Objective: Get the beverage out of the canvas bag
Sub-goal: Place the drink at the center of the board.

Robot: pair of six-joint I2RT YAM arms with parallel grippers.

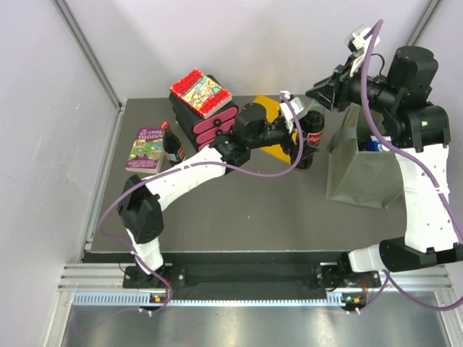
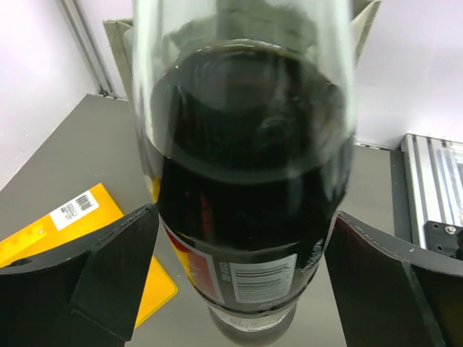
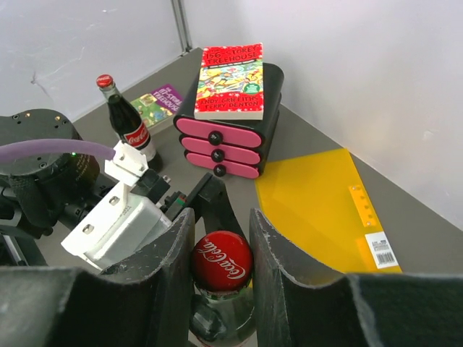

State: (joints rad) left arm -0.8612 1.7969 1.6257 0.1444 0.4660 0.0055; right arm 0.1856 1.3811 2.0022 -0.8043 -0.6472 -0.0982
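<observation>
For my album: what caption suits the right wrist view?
Robot's right fingers pinch a cola bottle by its cap; pink drawers and book behind.

obstacle: canvas bag (image 1: 358,173) beside bottle (image 1: 312,131) | free: table (image 1: 253,210) in front

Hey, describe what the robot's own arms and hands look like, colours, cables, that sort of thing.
The left arm and right arm have white links with chunky black joints and black bases. A thin purple cable loops loosely along each. The left hand and right hand have broad, flat black fingers. A white boxy housing sits at the left wrist.
</observation>
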